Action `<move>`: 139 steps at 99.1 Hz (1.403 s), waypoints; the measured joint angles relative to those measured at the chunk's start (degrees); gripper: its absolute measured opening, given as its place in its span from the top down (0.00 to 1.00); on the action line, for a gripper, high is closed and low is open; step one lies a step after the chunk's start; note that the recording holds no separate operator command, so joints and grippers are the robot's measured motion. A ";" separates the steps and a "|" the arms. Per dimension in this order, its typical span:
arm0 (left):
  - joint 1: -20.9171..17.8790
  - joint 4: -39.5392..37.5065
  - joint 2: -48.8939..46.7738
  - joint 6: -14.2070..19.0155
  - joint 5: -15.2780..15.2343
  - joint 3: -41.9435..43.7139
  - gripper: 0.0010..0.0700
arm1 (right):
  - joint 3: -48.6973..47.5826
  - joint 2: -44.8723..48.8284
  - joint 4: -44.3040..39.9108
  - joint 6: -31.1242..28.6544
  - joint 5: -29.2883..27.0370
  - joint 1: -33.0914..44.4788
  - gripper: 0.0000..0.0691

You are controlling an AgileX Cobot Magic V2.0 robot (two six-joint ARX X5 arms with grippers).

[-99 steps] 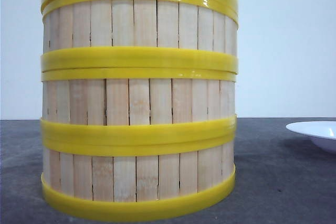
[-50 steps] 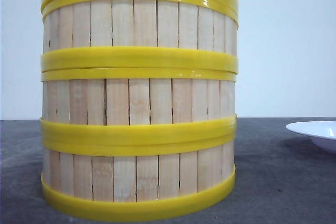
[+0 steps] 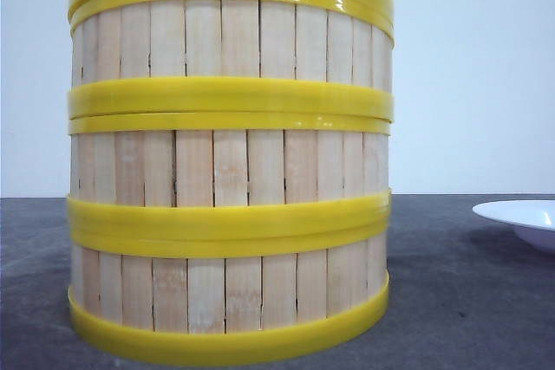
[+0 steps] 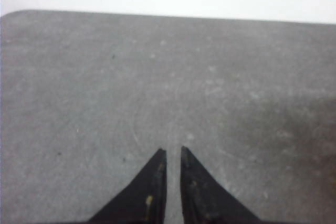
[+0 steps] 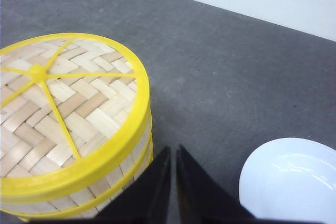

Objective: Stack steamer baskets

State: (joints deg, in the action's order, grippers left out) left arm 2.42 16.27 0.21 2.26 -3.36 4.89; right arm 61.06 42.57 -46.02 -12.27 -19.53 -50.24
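Three steamer baskets (image 3: 230, 171) stand stacked in one column close to the front camera, pale slat walls between thick yellow rims. A flat woven lid (image 5: 63, 103) with yellow rim and spokes caps the stack (image 5: 131, 153). My right gripper (image 5: 174, 150) hovers above the table just beside the stack's wall, shut with only a thin slit between its black fingers and nothing held. My left gripper (image 4: 173, 151) is over bare grey table, shut and empty, with only a dim sliver of the stack at the right edge of its view. Neither gripper shows in the front view.
A white plate (image 5: 294, 182) lies on the grey table (image 4: 168, 77) to the right of the stack; its rim (image 3: 520, 214) shows at the front view's right edge. A pale wall runs behind the table's far edge.
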 joint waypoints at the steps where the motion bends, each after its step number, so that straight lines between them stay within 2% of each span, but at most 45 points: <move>1: 0.00 -0.02 0.00 -0.04 0.00 -0.13 0.98 | 0.00 0.00 0.00 0.00 0.00 0.00 0.98; 30: -0.04 -2.49 0.04 -0.42 0.00 -1.75 0.98 | 0.00 0.00 0.02 0.00 0.00 0.00 0.98; 116: -0.04 -2.54 0.04 -0.77 -0.02 -1.75 0.98 | 0.00 -0.02 0.00 0.04 -0.07 0.00 0.98; 128: -0.04 -2.54 0.04 -0.77 -0.02 -1.75 0.98 | -0.02 -0.90 1.36 2.05 -1.95 1.07 0.98; 139: -0.04 -2.54 0.04 -0.77 -0.02 -1.75 0.98 | -0.02 -2.58 6.69 5.60 -2.67 6.27 0.98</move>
State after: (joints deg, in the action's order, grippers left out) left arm 2.37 13.74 0.25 1.50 -3.38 3.14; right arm 61.04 39.99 -39.33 -6.68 -22.20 -43.97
